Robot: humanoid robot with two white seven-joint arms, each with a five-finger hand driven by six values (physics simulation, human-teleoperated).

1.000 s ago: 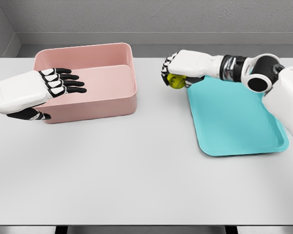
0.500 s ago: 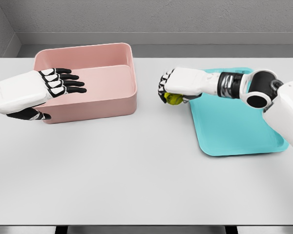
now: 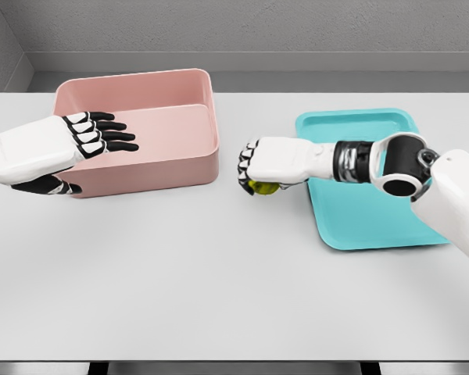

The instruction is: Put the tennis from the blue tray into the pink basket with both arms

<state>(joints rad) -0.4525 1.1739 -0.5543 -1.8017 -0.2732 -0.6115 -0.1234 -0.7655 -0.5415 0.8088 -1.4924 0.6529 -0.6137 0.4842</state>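
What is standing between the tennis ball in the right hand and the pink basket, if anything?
Nothing visible lies on the table between them. The right hand is shut on the tennis ball, to the right of the pink basket; only bare tabletop and the basket's own right wall separate them. The left hand, fingers spread, hovers over the basket's left part.

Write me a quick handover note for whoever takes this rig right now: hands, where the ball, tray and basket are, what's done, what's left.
Right hand: shut on the tennis ball, held over the bare table between the blue tray and the pink basket.
Left hand: open, holding nothing, fingers extended over the basket's left part.
Done: ball is out of the tray, which shows nothing else on it.
Left: the ball is not yet in the basket; it has to cross the gap, probably with a handover to the left hand, since the task wants both arms.
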